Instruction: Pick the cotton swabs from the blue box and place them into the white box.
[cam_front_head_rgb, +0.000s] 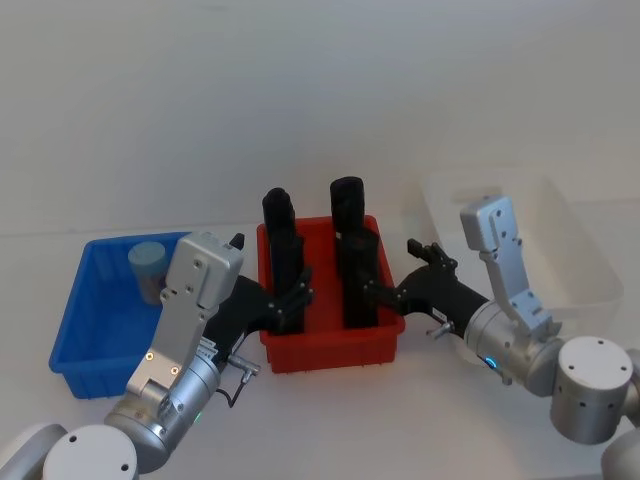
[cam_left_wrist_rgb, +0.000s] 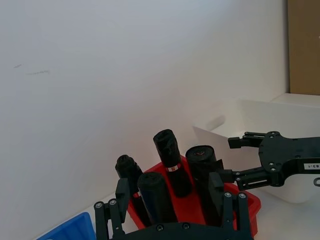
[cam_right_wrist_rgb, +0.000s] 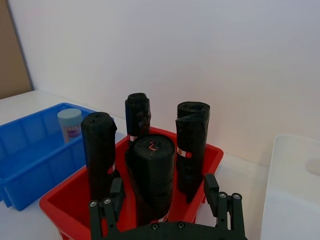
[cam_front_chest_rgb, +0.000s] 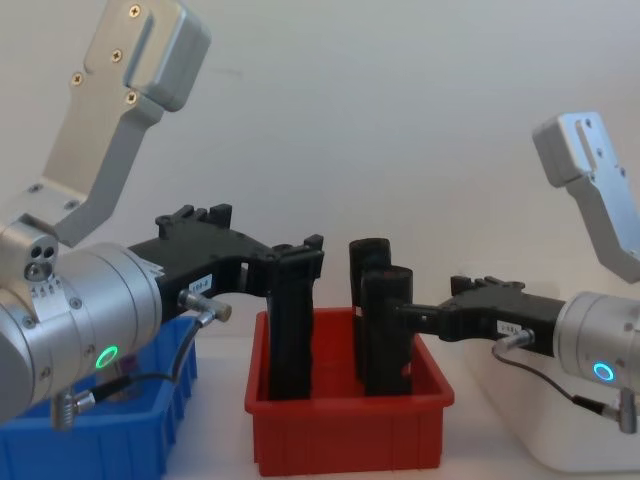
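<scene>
White tabletop and a plain white wall are seen behind the work area.

Left gripper: held at the left near edge of the red bin, between the blue box and the red bin. Its fingers are seen spread apart in the left wrist view, with black rolls between and beyond them; nothing is gripped. A small white label on the gripper body is noted in the chest view; its print cannot be read.

Right gripper: held at the right near edge of the red bin, just beside the white box. Its fingers are spread apart, released, with nothing held. A white label ending "63-1" is seen on it in the left wrist view.

Red bin: four upright black rolls are stood inside, each banded with a small white-and-red label; text illegible.

Cotton swabs: one small cylindrical jar is recorded, with a light blue lid, pale contents and a purplish label band; the band's writing cannot be read. It stands upright inside the blue box, toward the far corner nearest the red bin, well apart from both grippers.

White box: translucent white tub, placed on the right of the red bin; its contents cannot be made out.
</scene>
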